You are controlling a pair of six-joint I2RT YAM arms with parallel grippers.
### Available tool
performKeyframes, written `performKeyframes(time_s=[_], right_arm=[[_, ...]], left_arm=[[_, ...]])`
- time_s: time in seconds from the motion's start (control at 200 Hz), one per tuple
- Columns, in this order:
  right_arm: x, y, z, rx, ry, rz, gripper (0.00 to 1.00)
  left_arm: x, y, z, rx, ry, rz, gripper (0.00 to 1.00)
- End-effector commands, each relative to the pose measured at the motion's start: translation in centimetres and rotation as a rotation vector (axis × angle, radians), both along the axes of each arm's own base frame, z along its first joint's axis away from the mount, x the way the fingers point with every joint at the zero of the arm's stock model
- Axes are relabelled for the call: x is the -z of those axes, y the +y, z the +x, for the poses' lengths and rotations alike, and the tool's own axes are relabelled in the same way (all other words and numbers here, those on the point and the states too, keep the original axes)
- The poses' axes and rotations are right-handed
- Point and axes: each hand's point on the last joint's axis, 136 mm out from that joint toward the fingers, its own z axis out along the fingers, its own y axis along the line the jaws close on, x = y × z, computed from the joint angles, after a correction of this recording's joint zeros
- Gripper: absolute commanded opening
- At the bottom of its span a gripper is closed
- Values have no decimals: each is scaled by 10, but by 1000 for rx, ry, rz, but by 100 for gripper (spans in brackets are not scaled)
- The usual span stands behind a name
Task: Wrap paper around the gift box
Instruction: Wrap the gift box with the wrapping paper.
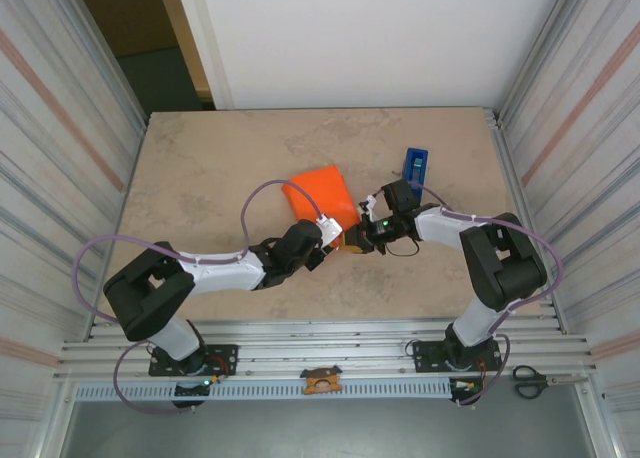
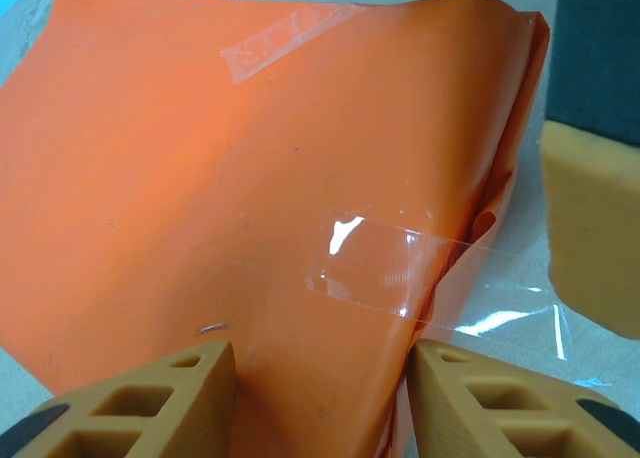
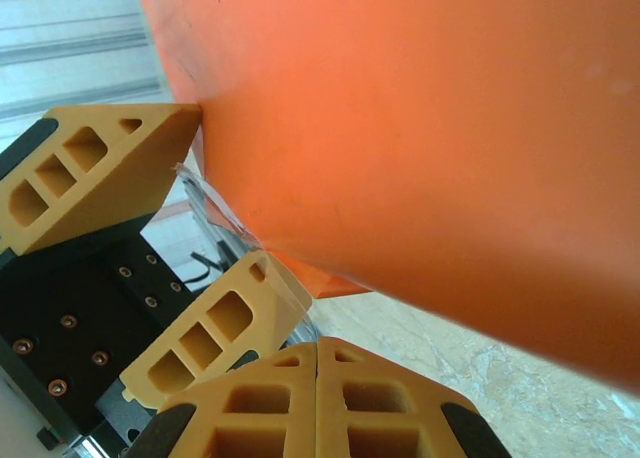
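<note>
The orange paper (image 2: 200, 178), patched with strips of clear tape (image 2: 385, 268), lies folded into a parcel in the middle of the table (image 1: 200, 168). The left gripper (image 2: 325, 363) clamps its near edge, jaws half apart. The right gripper (image 3: 317, 346) sits just beside it, fingers pressed together. The blue tape dispenser (image 1: 415, 164) stands behind, its markings too small to read.
</note>
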Motion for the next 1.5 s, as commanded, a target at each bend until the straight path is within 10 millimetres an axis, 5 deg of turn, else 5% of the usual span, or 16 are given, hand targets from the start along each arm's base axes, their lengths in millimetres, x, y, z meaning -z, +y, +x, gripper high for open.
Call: performKeyframes(time_s=[0.0, 0.361, 0.887, 1.493], right_arm=[[-1, 1, 4, 16, -11, -15, 0], [-4, 8, 14, 40, -21, -10, 0], [-13, 6, 9, 29, -36, -12, 33], [-27, 15, 18, 58, -57, 43, 51]], left_arm=[[74, 36, -42, 10, 241, 174, 48], [75, 38, -44, 8, 244, 176, 48], [74, 37, -43, 10, 240, 176, 47], [75, 38, -44, 11, 243, 175, 47]])
